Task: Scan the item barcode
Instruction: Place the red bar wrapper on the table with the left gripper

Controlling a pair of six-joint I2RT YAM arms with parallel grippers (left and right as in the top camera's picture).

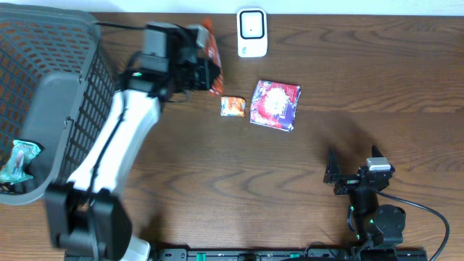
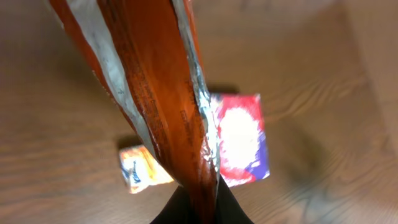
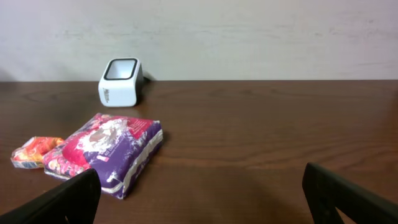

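My left gripper [image 1: 205, 72] is shut on an orange and silver snack packet [image 2: 155, 87], held above the table to the left of the white barcode scanner [image 1: 251, 32]. In the left wrist view the packet fills the upper frame, its lower end pinched between the black fingers [image 2: 233, 208]. On the table below lie a small orange packet [image 1: 233, 106] and a purple and red packet [image 1: 275, 105]. My right gripper [image 3: 200, 196] stands open near the front right of the table, nothing between its fingers. The right wrist view shows the scanner [image 3: 120, 82] and the purple packet [image 3: 106, 150] ahead of it.
A dark mesh basket [image 1: 43, 94] stands at the left edge with a teal packet [image 1: 18, 163] inside. A cable runs from the right arm's base [image 1: 380, 221] toward the front right.
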